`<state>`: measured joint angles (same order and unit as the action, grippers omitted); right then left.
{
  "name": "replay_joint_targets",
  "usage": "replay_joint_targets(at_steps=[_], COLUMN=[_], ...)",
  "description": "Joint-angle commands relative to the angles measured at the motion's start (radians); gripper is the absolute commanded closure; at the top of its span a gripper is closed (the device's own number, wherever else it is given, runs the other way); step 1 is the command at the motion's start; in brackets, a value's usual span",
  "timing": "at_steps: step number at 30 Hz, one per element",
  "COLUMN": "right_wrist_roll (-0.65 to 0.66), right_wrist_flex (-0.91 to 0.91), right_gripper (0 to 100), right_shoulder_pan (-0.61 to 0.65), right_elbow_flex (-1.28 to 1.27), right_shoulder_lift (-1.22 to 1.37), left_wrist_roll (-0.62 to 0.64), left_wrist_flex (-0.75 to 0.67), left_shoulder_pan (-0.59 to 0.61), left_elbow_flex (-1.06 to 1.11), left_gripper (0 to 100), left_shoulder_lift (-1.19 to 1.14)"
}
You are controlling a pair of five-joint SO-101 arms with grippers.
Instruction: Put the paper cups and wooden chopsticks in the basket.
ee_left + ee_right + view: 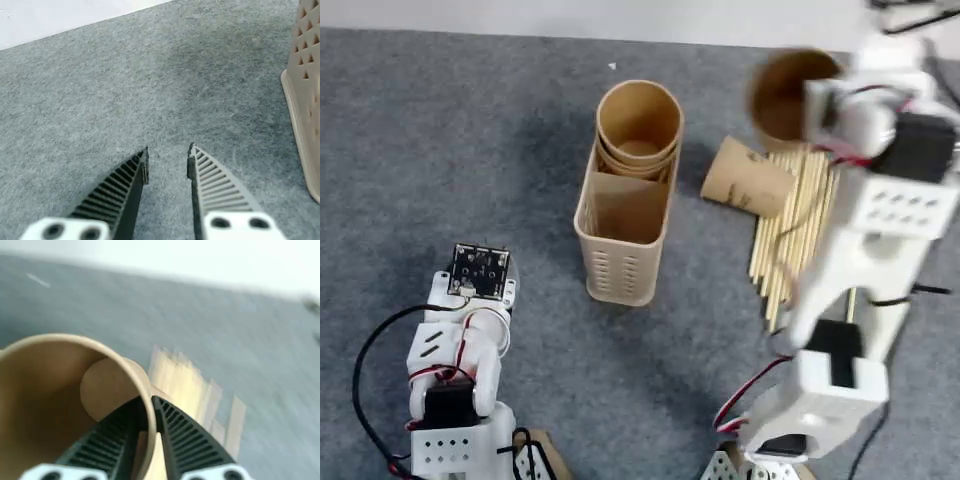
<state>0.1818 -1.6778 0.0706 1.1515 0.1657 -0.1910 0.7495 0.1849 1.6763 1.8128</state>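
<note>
High view: we see nested cups [638, 125] in the far end of the basket [615, 270]; a tipped cup [745, 178] lies on the wooden chopsticks [790, 240], on the basket's right-arm side.
Left wrist view: our left gripper [168, 150] hangs spread and empty near the basket.
Right wrist view: our right gripper [149, 402] pinches the rim of a paper cup [45, 390].
Handling: we judge it light and crushable; grip the rim gently.

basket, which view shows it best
The high view: the whole basket from above, with cups stacked in its far end. The left wrist view catches just a corner of the basket.
</note>
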Motion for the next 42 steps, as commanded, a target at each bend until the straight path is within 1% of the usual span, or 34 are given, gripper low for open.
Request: replay_joint_targets(at_steps=[1, 4, 8, 16, 20, 26, 28, 31, 34, 36, 42], right_wrist_roll=[-0.084, -0.106, -0.104, -0.098, -0.098, -0.098, -0.098, -0.098, -0.098, -0.098, -0.097], right_wrist_flex=[0.053, 0.137, 0.154, 0.17, 0.259, 0.432, 0.466, 0.476, 0.458, 0.407, 0.163], right_gripper=[99.2, 99.2, 99.2, 99.2, 99.3, 98.8, 96.7, 88.2, 81.1, 78.7, 78.2], right_shoulder_pan=[0.185, 0.265, 0.323, 0.309, 0.305, 0.306, 0.305, 0.303, 0.303, 0.303, 0.272], right_elbow_flex=[0.079, 0.077, 0.045, -0.197, -0.329, -0.613, -0.696, -0.774, -0.73, -0.639, -0.136], right_shoulder_lift=[-0.039, -0.031, -0.03, -0.03, -0.028, -0.028, -0.028, -0.033, -0.038, -0.038, -0.038], left_wrist_roll=[0.008, 0.008, 0.008, 0.008, 0.008, 0.008, 0.008, 0.008, 0.008, 0.008, 0.008], left_wrist_flex=[-0.015, -0.015, -0.015, -0.017, -0.017, -0.017, -0.017, -0.015, -0.015, -0.015, -0.015], left_shoulder_pan=[-0.016, -0.016, -0.016, -0.016, -0.016, -0.016, -0.016, -0.016, -0.016, -0.016, -0.016], left_elbow_flex=[0.016, 0.016, 0.016, 0.016, 0.016, 0.016, 0.016, 0.016, 0.016, 0.016, 0.016], left_gripper=[84, 84, 84, 84, 84, 84, 84, 84, 84, 84, 84], left_shoulder_lift=[0.005, 0.005, 0.005, 0.005, 0.007, 0.007, 0.007, 0.007, 0.007, 0.007, 0.007])
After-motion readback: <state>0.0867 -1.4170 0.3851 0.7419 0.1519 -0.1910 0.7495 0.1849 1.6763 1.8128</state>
